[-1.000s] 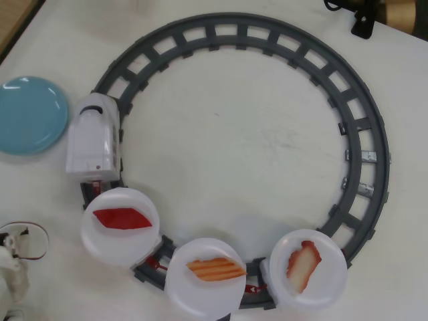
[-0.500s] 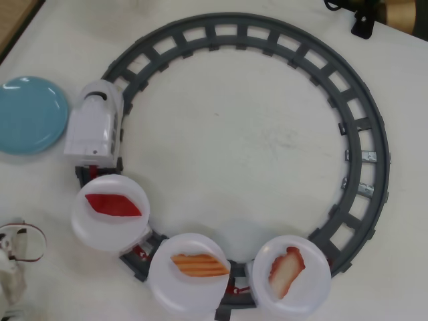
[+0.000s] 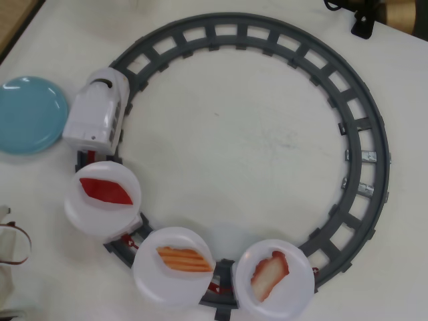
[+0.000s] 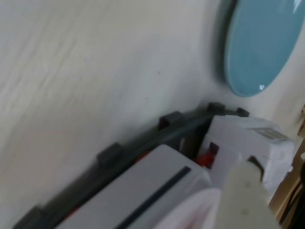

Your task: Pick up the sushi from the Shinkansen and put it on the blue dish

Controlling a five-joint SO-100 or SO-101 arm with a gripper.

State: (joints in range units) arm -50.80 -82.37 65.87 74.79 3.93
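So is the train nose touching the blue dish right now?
Apart. The overhead view shows a strip of bare table between the Shinkansen and the blue dish.

One Shinkansen [image 3: 95, 118], one grey track [image 3: 361, 127], one blue dish [image 3: 28, 115] and three white plates [image 3: 100, 200] (each bearing one piece) are counted.

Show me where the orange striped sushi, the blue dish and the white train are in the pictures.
orange striped sushi [image 3: 184, 259], overhead view, middle of the piece.
blue dish [image 3: 27, 115], overhead view, bare centre of the plate.
white train [image 3: 95, 118], overhead view, middle of its roof.
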